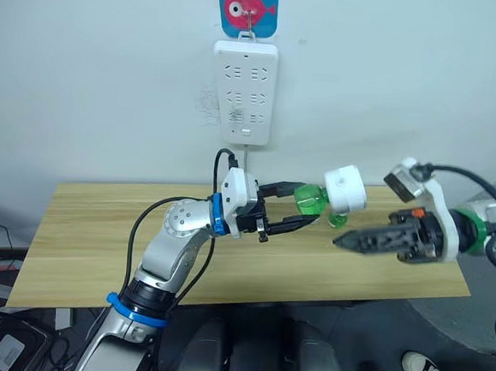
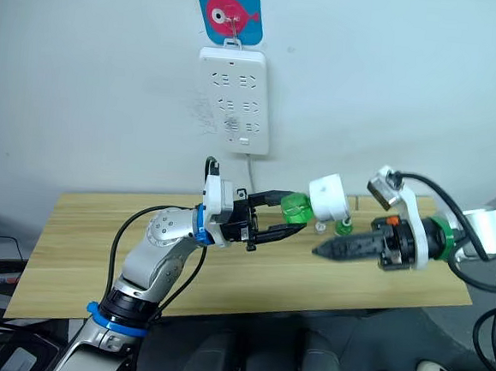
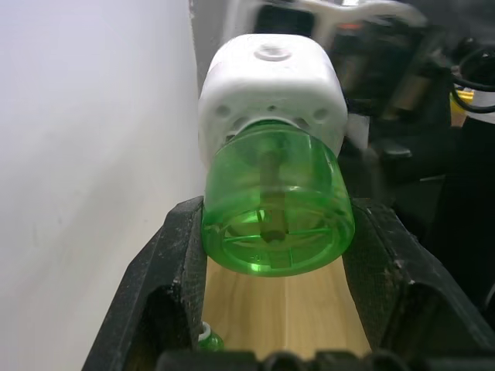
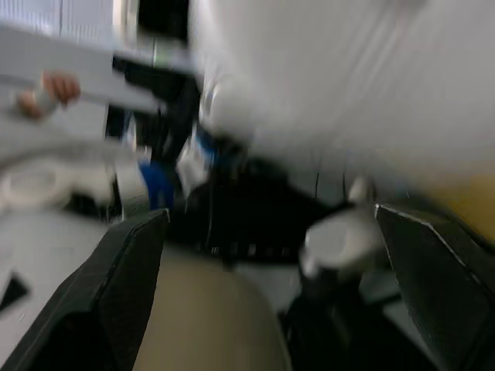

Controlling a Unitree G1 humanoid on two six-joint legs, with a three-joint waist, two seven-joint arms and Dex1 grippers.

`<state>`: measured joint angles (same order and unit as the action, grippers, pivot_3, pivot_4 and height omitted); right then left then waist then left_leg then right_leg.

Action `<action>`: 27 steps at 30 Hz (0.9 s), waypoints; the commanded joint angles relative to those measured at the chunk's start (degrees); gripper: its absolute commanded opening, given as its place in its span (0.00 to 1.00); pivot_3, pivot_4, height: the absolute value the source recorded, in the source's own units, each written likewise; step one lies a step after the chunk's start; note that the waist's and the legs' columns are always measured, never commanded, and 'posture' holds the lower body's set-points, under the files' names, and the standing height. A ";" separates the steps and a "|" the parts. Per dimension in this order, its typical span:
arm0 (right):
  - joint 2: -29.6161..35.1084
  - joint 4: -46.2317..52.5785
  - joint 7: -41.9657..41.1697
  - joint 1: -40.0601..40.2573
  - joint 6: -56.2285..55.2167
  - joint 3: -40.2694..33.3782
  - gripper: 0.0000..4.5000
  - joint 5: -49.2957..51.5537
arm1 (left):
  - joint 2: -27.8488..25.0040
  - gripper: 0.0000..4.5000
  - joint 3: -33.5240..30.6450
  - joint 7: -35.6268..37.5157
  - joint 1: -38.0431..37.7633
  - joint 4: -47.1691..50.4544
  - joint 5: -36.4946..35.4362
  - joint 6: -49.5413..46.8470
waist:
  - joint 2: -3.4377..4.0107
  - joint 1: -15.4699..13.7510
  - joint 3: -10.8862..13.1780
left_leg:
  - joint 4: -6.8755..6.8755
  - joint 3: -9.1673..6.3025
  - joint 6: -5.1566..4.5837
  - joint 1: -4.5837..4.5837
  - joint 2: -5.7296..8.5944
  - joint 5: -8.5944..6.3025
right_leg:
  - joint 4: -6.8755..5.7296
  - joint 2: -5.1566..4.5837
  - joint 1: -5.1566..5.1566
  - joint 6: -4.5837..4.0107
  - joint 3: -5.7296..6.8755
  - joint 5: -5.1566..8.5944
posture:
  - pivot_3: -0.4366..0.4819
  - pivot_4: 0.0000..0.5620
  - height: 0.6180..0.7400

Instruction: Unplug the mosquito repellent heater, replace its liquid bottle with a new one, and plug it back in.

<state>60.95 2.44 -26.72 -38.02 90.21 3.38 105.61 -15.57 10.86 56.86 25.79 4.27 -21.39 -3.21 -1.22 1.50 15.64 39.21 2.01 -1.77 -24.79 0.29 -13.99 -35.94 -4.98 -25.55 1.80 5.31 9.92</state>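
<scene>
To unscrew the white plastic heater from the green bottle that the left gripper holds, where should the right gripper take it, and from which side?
Probably on the white heater body's rounded sides, coming from the robot's right, along the bottle's axis. The left gripper already clamps the green transparent bottle, so only the heater end stands free, pointing toward the right gripper, which hangs just to the right of it.

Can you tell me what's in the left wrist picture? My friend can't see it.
The left gripper holds a see-through green bottle between its two black fingers. The bottle is still attached to the white mosquito repellent heater. Below them is a wooden table.
</scene>
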 commanded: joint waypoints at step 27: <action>-20.16 -1.16 -12.15 -1.84 1.74 -15.20 0.00 -34.31 | -2.11 0.49 -2.13 0.91 2.33 1.58 -1.89 -1.01 | 0.01 -0.45 0.00 | 0.60 0.00 -0.27 -0.10 -0.01 -0.16 | -0.04 -0.02 0.10 -0.03 -0.07 -0.12 | 0.33 0.44 1.00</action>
<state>40.11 -2.14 -38.87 -40.10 90.14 -9.16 67.48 -17.87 9.31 58.08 27.47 4.60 -22.75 -4.66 -1.21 1.05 15.64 39.81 2.01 -2.04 -24.89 0.27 -14.15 -35.99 -5.01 -25.45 1.77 5.22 9.80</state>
